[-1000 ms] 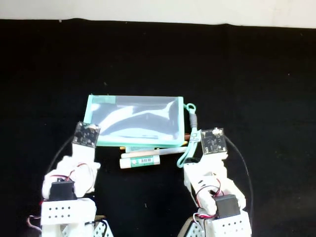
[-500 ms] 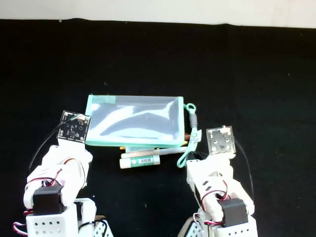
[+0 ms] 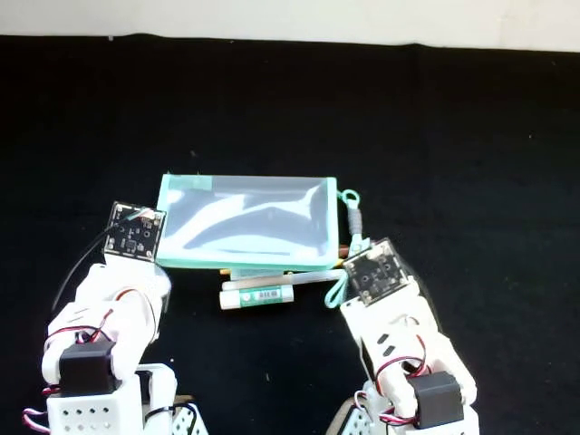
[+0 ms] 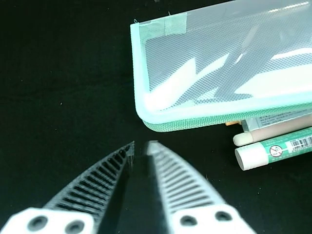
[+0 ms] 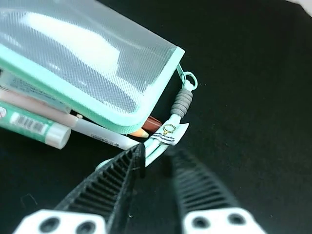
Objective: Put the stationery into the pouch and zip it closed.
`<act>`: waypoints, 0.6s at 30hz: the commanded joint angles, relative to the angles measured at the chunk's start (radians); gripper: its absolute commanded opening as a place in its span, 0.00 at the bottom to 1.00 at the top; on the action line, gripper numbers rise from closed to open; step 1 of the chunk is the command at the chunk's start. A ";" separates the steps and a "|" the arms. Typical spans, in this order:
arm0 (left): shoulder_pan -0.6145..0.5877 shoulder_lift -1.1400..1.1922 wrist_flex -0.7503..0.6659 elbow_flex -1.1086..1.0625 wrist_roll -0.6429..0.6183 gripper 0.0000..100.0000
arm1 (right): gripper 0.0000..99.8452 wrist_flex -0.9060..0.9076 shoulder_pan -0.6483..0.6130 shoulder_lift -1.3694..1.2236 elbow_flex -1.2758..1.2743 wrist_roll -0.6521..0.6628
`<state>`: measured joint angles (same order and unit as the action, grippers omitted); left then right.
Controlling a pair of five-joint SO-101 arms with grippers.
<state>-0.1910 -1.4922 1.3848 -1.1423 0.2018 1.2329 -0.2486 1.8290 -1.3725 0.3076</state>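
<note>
A mint-edged mesh pouch lies flat mid-table. Along its near edge lie a green-labelled tube and a few pens, partly tucked under the edge. In the left wrist view, my left gripper is shut on nothing, just short of the pouch's rounded corner, with the tube off to one side. My right gripper is open, its tips just short of the white tag on the mint strap with a grey bead. The pouch, tube and a white pen lie beyond.
The black tabletop is bare around the pouch. A white wall strip runs along the far edge. My left arm's wrist board hangs by the pouch's near-left corner. My right arm's wrist board hangs over the strap's near end.
The left arm moved left and slightly forward from the pouch's corner, then held still. The right arm first pulled away to the right, then swung in towards the strap.
</note>
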 commanded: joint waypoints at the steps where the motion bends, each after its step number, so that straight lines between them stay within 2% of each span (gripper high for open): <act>1: -0.004 0.012 -0.025 0.036 -0.005 0.18 | 0.26 -0.013 0.005 -0.004 0.021 -0.184; 7: -0.005 0.013 -0.031 0.033 -0.008 0.18 | 0.26 -0.035 -0.001 -0.093 0.031 -0.374; 10: -0.008 0.013 -0.031 0.031 -0.008 0.18 | 0.26 -0.093 -0.007 -0.245 0.030 -0.450; 18: -0.012 0.013 -0.023 0.021 -0.009 0.18 | 0.26 -0.291 -0.125 -0.693 0.062 -0.628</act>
<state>-0.1910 -1.4876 1.3755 -1.1423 0.2018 0.9950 -0.3330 1.2720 -1.3725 -0.2616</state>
